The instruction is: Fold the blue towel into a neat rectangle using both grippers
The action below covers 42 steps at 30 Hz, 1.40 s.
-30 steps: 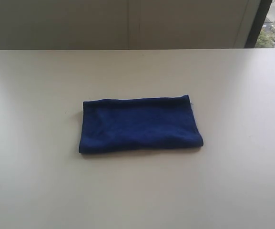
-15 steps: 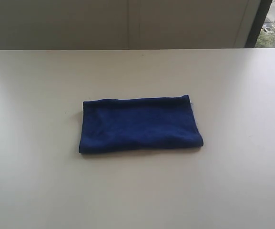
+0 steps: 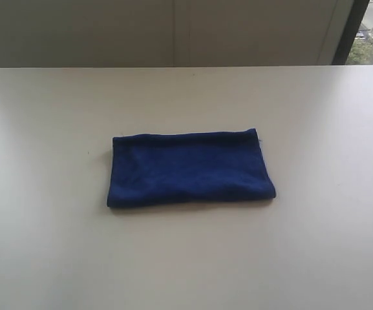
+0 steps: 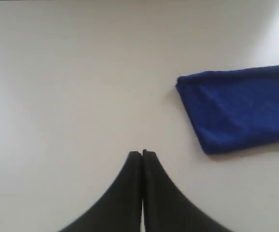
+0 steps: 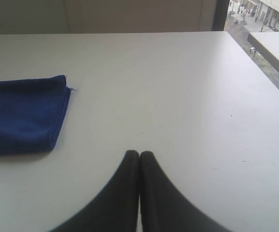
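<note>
The blue towel (image 3: pixel 191 168) is folded into a tidy, flat rectangle lying near the middle of the white table (image 3: pixel 44 245). Its edges are pretty straight, with layered edges showing at one end. The left gripper (image 4: pixel 142 153) and right gripper (image 5: pixel 139 153) are both clenched tight on nothing, sitting off to either side, apart from the cloth.

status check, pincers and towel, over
Left pincer shut, empty. Right pincer shut, empty. Blue towel folded rectangle, flat on table, untouched. Nothing in the way.
</note>
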Each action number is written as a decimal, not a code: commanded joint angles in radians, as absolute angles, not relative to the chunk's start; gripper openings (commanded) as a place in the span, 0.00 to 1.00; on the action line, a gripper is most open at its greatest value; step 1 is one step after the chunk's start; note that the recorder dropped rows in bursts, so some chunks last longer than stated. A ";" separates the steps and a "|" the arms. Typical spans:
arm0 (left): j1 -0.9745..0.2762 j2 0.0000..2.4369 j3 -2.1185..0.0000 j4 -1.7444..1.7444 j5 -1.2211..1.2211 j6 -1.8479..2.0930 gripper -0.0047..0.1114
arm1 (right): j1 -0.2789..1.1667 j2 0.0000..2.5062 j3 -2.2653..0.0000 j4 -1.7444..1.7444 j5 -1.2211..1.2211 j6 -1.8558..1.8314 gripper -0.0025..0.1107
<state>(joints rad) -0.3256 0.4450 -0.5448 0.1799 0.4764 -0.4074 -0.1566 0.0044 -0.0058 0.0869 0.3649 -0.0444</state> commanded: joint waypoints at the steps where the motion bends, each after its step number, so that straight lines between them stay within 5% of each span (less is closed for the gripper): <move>1: -0.184 0.407 -0.536 0.172 0.477 -0.415 0.04 | -0.160 0.000 0.000 0.077 0.354 -0.041 0.02; 12: 0.056 0.150 -0.378 0.169 0.516 -0.415 0.04 | -0.160 0.000 0.000 0.077 0.354 -0.041 0.02; 34: 0.060 0.018 -0.171 0.162 0.461 -0.411 0.04 | -0.160 0.000 0.000 0.077 0.354 -0.041 0.02; 42: 0.060 0.009 -0.171 -0.079 0.454 -0.038 0.04 | -0.160 0.000 0.000 0.077 0.354 -0.041 0.02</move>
<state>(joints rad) 0.0570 0.0149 -0.1761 0.0081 0.4631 -0.1627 -0.1566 0.0022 -0.0058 0.0869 0.3649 -0.0444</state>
